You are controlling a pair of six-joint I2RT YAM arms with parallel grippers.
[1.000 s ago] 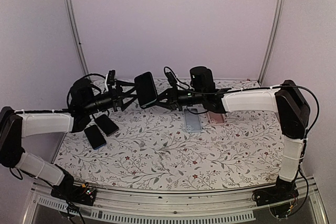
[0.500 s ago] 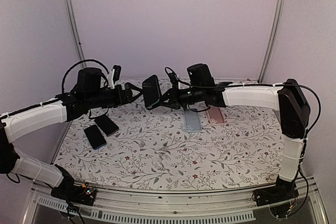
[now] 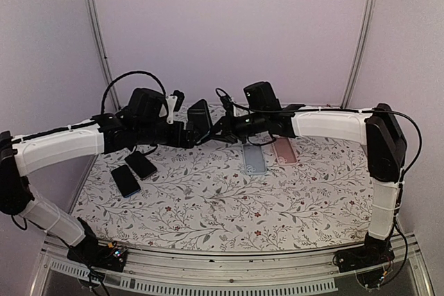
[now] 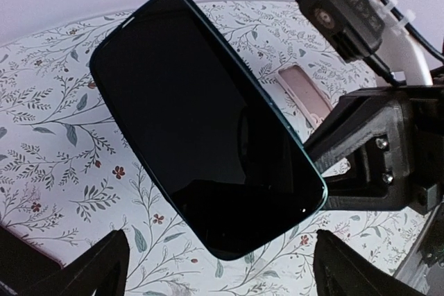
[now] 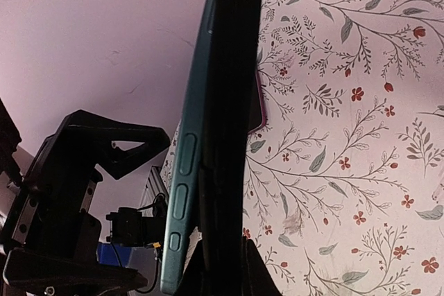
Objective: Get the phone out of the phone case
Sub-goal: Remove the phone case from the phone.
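The right gripper (image 3: 216, 128) is clamping the phone (image 3: 200, 120), which is sitting in its green case (image 5: 182, 171), and holding it in the air above the table (image 3: 208, 199). The left gripper (image 3: 182, 134) is facing the phone with its 2 fingers (image 4: 97, 272) spread apart, gripping nothing.

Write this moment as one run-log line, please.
phone: in teal case, held in air | right gripper: shut on phone | left gripper: open, facing phone, no contact | step: removal not yet done

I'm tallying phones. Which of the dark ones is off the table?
The phone in the teal case, held up in the right hand; the blue-rimmed phone and the black phone lie flat at the table's left.
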